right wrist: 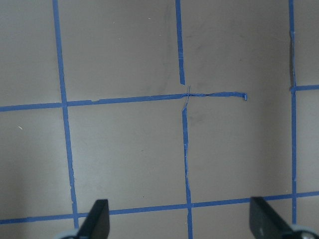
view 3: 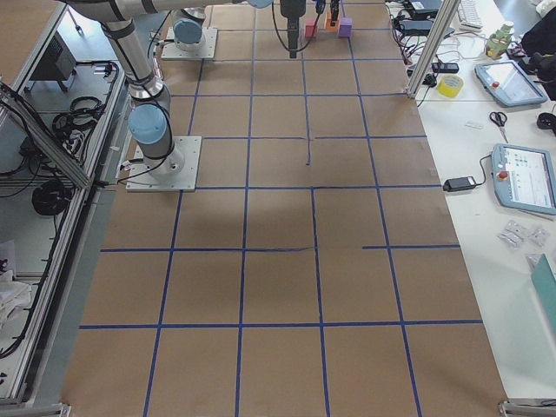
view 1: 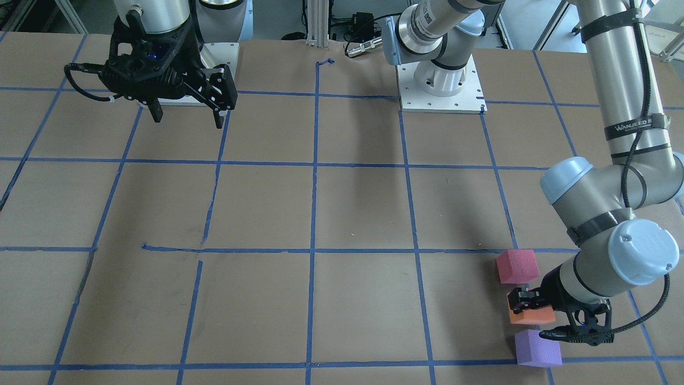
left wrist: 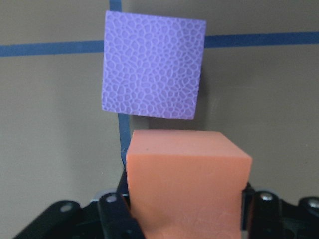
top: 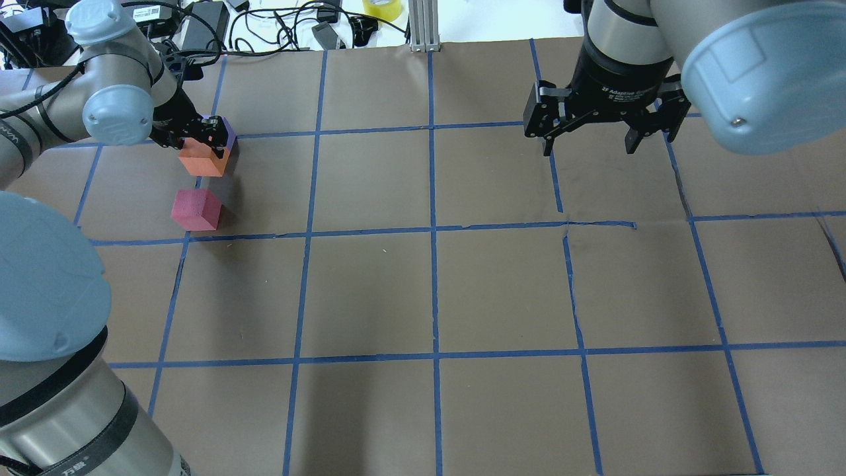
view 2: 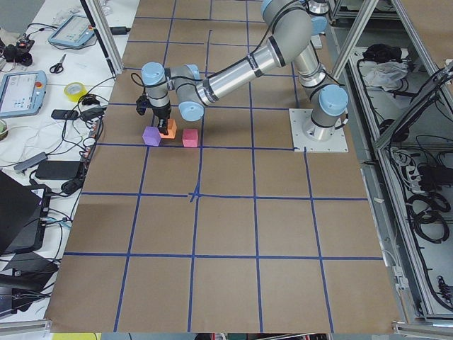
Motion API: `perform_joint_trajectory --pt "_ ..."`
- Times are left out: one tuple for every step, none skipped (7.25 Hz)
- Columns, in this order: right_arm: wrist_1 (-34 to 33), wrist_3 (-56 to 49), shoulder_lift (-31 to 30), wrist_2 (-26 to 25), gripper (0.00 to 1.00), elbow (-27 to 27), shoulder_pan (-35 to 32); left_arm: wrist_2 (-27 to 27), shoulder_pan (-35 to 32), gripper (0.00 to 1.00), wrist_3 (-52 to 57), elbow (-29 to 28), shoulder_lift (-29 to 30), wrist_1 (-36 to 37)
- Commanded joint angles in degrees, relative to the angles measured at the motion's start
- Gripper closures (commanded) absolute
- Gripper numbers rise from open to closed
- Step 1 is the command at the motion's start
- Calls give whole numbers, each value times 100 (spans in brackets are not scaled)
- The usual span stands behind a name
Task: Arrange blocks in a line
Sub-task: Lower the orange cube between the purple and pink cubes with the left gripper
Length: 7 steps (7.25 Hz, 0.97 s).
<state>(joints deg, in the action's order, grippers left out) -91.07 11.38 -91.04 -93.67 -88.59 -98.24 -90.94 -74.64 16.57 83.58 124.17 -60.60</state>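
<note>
The orange block (view 1: pixel 531 316) sits between the jaws of my left gripper (view 1: pixel 525 300), low at the table. The wrist view shows the orange block (left wrist: pixel 187 184) filling the gap between the fingers (left wrist: pixel 113 211). The purple block (view 1: pixel 537 348) lies just beyond it, also in the wrist view (left wrist: pixel 153 72). The pinkish-red block (view 1: pixel 517 266) lies on the orange block's other side, a small gap away. From overhead the three blocks stand in a rough row: purple (top: pixel 228 127), orange (top: pixel 201 162), pinkish-red (top: pixel 195 209). My right gripper (top: pixel 585 142) hangs open and empty, far from the blocks.
Brown paper with a blue tape grid (top: pixel 433 231) covers the table. The two arm bases (view 1: pixel 441 85) stand on white plates at the robot's side. Cables and a tape roll (top: pixel 381 8) lie beyond the far edge, close to the blocks.
</note>
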Motion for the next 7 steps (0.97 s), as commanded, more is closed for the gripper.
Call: perform_joint_trajectory --pt "-7 -4 -1 -2 0 0 -2 -12 19 95 39 44 11 31" --pt "2 -4 -1 -2 0 0 -2 -3 194 95 152 62 20 31" --pt "2 -4 -1 6 0 0 -2 6 256 95 153 132 20 31" --pt "2 -4 -1 15 0 0 -2 14 248 95 93 193 20 31" --pt "2 5 -1 6 0 0 -2 15 248 95 48 211 63 136" --pt "-7 -4 -1 6 0 0 -2 32 231 95 -309 212 64 145" --pt "-7 -4 -1 15 0 0 -2 50 213 95 -338 212 90 145"
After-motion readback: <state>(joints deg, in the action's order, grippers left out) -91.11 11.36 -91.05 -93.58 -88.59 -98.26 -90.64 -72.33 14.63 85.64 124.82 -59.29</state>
